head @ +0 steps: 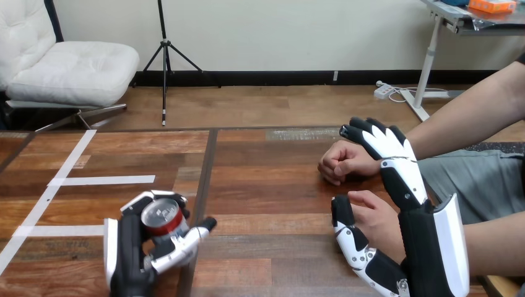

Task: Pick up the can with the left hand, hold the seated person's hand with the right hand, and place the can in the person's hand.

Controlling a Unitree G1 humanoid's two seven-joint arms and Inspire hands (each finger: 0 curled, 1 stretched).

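A red can (163, 218) with a silver top stands upright in my left hand (133, 247), whose fingers and thumb curl round it, low over the wooden table (266, 185) at the near left. My right hand (422, 247) is at the right with straight fingers pointing away from me. The person's nearer hand (373, 216) lies between its thumb (348, 232) and its fingers (402, 176); I cannot tell whether they touch. The person's farther hand (342, 162) rests as a loose fist on the table, with my right fingers over its wrist.
White tape strips (105, 180) mark the table's left part. The person's forearms (464, 117) come in from the right edge. A dark seam (207, 179) runs down the table's middle. The table's far edge (186, 129) lies beyond both hands.
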